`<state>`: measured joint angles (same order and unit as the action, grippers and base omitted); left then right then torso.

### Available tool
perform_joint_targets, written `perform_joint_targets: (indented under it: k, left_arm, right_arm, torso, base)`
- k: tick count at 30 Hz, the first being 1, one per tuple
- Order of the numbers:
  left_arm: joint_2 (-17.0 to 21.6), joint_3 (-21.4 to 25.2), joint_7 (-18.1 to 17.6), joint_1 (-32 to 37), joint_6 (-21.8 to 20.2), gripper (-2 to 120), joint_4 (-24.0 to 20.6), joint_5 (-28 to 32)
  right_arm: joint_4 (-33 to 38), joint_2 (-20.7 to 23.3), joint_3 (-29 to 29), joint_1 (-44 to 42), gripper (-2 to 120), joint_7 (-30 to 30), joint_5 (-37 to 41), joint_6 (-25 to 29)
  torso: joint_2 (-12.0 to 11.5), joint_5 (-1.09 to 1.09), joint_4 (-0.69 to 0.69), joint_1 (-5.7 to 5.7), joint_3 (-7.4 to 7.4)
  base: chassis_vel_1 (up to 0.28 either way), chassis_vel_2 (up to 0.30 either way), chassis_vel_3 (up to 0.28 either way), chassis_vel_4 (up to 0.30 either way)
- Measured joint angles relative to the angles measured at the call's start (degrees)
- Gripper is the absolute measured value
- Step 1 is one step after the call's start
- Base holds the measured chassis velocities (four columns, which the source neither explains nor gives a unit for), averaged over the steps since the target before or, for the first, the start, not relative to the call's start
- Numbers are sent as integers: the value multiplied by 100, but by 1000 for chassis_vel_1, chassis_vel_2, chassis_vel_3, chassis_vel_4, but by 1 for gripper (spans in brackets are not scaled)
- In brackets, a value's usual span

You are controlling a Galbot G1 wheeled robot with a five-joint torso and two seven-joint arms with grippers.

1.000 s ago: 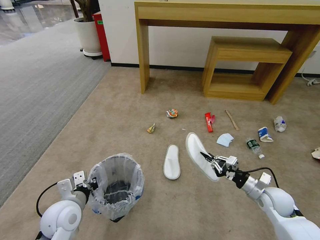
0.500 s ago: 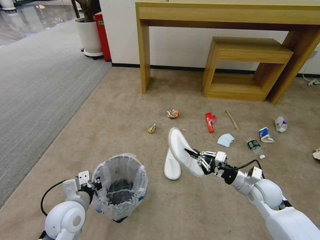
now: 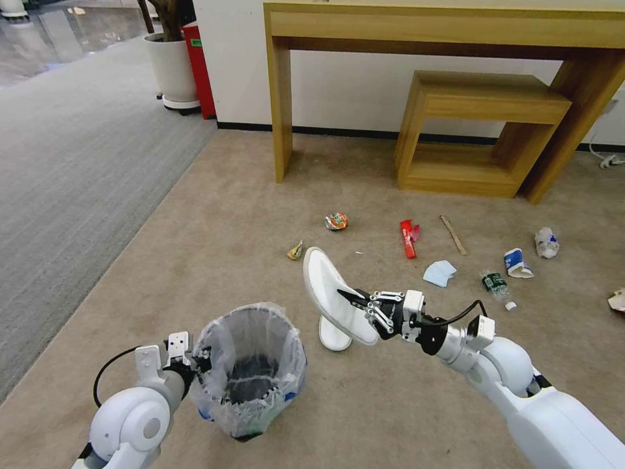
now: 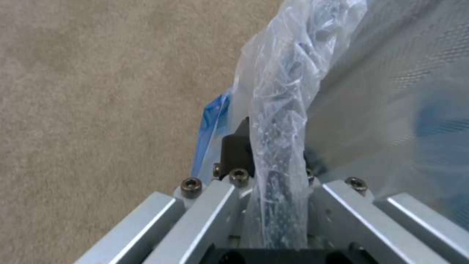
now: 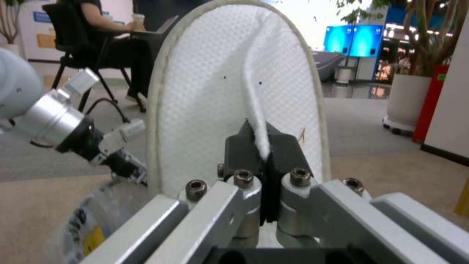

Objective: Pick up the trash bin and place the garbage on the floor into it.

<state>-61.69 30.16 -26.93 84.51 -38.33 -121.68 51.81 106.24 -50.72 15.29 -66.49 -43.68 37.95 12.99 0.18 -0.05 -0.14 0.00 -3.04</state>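
**One slipper in the air, bin held up on the left**

Step in hand, as I read it: carry the first white slipper (image 3: 335, 293) across to the trash bin (image 3: 250, 371). Right end effector (image 3: 355, 301) is clamped on the slipper's strap; the right wrist view shows the black pads (image 5: 244, 146) pinched tight on the white fabric edge. The slipper hangs off the floor (image 3: 228, 228), toe pointing up and away, sole tilted, right of the bin mouth and not yet over it.

Left end effector (image 3: 198, 361) is closed on the bin rim; the left wrist view shows the liner bag (image 4: 283, 110) and rim squeezed between the pads. The bin sits low on the robot's left side; can't tell whether its base is clear of the carpet.

Next move, my guess: bring the slipper over the opening, tip it toe-down, then open. It's long against the bin mouth, so it may catch the liner or hang on the rim.

Pose: right arm reaches forward and inward, wrist near level. Left arm is tucked, elbow low, wrist pointing at the bin side.

Left on the floor: second slipper (image 3: 332, 335) just behind the held one, crushed can (image 3: 336, 221), red wrapper (image 3: 409, 238), wooden stick (image 3: 453, 234), blue mask (image 3: 440, 273), plastic bottle (image 3: 496, 284), paper cups (image 3: 517, 262).
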Motion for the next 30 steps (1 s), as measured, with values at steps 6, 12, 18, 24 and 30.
perform_joint_targets:
  k: [6, 12, 18, 24, 30]
  left_arm:
    - [25, 199, -61, 17, -29, 1, -211, 202]
    - [30, 404, -156, 15, -68, 1, -463, 503]
    - [132, 387, -246, -10, -131, 1, -528, 736]
    - [330, 254, -315, -133, -239, 1, -446, 1100]
    - [423, 127, -398, -301, -319, 1, -403, 1391]
  right_arm:
    - [0, 25, 38, -49, 0, -1, -52, -6]
    - [0, 50, 46, -94, 0, -1, -94, -12]
    - [37, 112, -17, -37, 0, 19, -23, -12]
    - [146, 225, -243, 172, 0, 103, 223, -9]
    - [314, 303, -549, 399, 0, 271, 470, -1]
  torso:
    - [0, 4, 0, 0, 1]
    - [0, 4, 1, 0, 2]
    - [0, 4, 1, 0, 2]
    - [0, 4, 1, 0, 1]
    - [0, 4, 0, 0, 2]
  base:
    - [0, 0, 0, 0]
    - [0, 0, 0, 0]
    - [0, 0, 0, 0]
    - [0, 0, 0, 0]
    - [0, 0, 0, 0]
